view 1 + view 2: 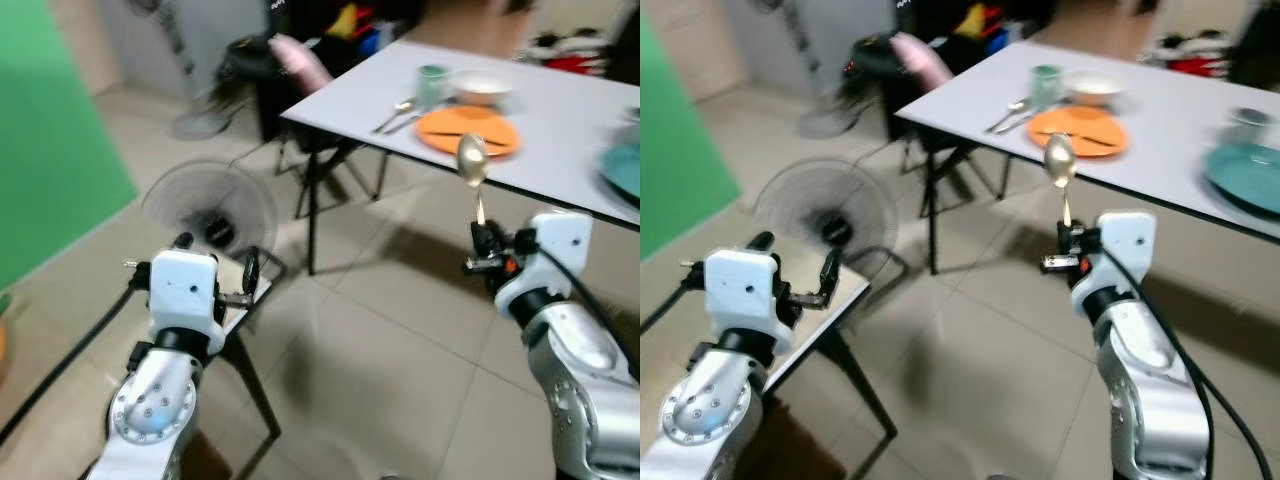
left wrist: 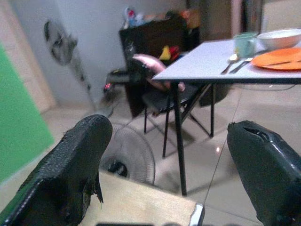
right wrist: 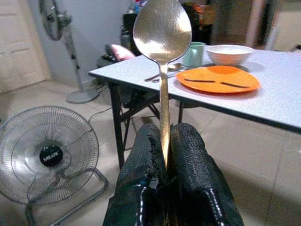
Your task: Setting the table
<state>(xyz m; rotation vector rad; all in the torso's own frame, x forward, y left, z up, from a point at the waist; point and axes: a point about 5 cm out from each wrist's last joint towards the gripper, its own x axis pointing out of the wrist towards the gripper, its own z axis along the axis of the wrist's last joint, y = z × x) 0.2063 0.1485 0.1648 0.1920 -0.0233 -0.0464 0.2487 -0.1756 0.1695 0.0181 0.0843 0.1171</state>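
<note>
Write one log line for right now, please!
right gripper: shut on long gold metal spoon, upright | left gripper: open | grey table: ahead

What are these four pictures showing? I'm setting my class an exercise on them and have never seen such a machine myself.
It is a walking humanoid robot with two silver arms. The two wide pictures come from cameras on its head, looking down; the other two come from cameras on its wrists. The right gripper is shut on a spoon, held upright by its handle. The left gripper is open and holds nothing. Ahead stands a white table with an orange plate, a white bowl, a green cup, cutlery and a teal plate. A fan sits on the floor.
</note>
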